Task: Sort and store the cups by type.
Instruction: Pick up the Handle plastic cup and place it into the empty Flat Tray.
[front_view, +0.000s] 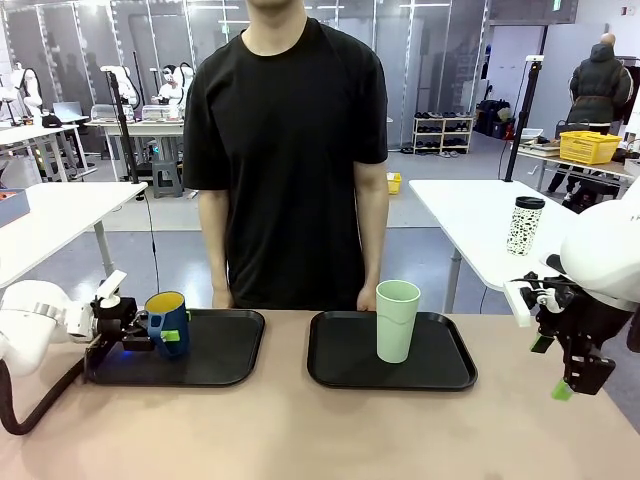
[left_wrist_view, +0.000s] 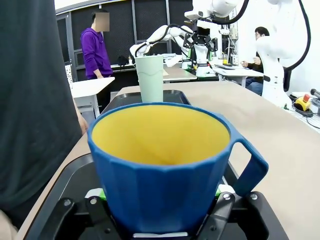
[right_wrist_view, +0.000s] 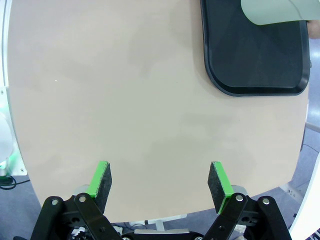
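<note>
A blue mug (front_view: 168, 320) with a yellow inside stands in the left black tray (front_view: 225, 368), and my left gripper (front_view: 160, 335) is shut on it from the left side. Up close in the left wrist view the blue mug (left_wrist_view: 165, 170) sits between the green pads, handle to the picture's right. A tall mint-green tumbler (front_view: 397, 320) stands upright in the right black tray (front_view: 350, 370); it also shows as the mint-green tumbler (left_wrist_view: 150, 78) farther off. My right gripper (front_view: 560, 375) hangs open over the table's right edge, and the right gripper (right_wrist_view: 160, 187) holds nothing above bare tabletop.
A person in a black T-shirt (front_view: 285, 150) stands at the far side, hands resting at the table edge behind the trays. A white speckled tumbler with a black lid (front_view: 525, 225) stands on another table at the back right. Bare tabletop lies in front of both trays.
</note>
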